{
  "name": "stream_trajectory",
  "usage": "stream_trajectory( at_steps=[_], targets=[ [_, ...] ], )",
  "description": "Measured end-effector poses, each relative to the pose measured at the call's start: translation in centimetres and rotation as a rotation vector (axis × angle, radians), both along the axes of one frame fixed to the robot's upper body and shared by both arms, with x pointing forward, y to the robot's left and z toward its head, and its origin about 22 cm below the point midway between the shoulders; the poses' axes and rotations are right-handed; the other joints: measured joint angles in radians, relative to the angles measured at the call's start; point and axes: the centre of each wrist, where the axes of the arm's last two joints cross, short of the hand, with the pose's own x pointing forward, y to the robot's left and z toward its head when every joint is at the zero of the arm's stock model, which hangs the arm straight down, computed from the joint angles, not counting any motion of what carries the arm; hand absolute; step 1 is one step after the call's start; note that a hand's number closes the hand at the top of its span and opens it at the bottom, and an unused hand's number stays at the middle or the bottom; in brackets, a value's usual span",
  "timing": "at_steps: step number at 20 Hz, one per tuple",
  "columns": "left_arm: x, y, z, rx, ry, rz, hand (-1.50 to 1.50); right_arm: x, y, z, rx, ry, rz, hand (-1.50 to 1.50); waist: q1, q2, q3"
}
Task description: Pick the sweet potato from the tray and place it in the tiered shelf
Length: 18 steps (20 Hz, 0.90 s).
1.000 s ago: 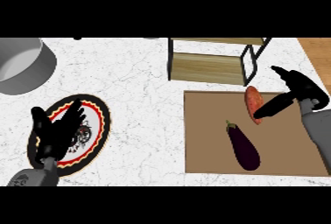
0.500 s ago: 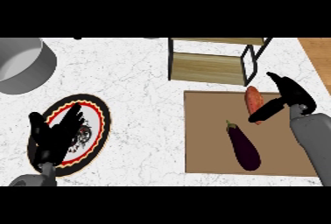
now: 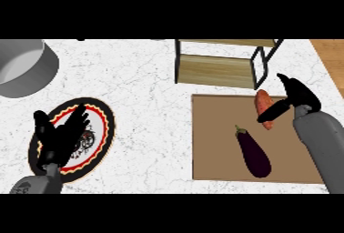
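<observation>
An orange sweet potato (image 3: 262, 103) lies near the far right corner of the brown tray (image 3: 215, 136). My right hand (image 3: 293, 96) sits over its right side, thumb reaching across the potato and fingers pointing up past it, not closed round it. A dark purple eggplant (image 3: 252, 152) lies in the tray's middle. The tiered shelf (image 3: 222, 66), black frame with wooden boards, stands just beyond the tray. My left hand (image 3: 59, 136) rests open with fingers up over a patterned plate (image 3: 99, 132) at the left.
A grey pot (image 3: 23, 66) stands at the far left of the white marble counter (image 3: 148, 104). The counter's right edge runs beside the tray, with wooden floor beyond.
My right hand has slid left and down onto the sweet potato, its thumb now across it. The left hand has barely shifted.
</observation>
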Motion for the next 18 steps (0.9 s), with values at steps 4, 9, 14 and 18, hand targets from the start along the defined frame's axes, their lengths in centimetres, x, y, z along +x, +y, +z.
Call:
stream_trajectory(
  at_steps=[4, 9, 14, 18],
  targets=[
    [0.3, -0.3, 0.0, -0.001, 0.008, 0.002, 0.00, 0.2, 0.2, -1.5, 0.013, -0.024, 0.003, -1.50, 0.000, 0.001, -0.001],
    [-0.2, -0.3, 0.1, 0.009, 0.006, 0.002, 0.00, 0.7, 0.1, -3.0, 0.025, -0.037, 0.016, -1.50, 0.001, 0.001, -0.001],
    [-0.8, -0.1, -0.2, 0.007, -0.002, 0.003, 0.00, 0.7, 0.2, -3.4, -0.015, 0.049, 0.155, 1.50, -0.001, -0.004, -0.008],
    [-0.9, -0.1, -0.2, 0.013, -0.003, 0.004, 0.00, 0.6, 0.0, -3.9, 0.002, 0.034, 0.185, 1.50, -0.007, -0.008, -0.013]
  ],
)
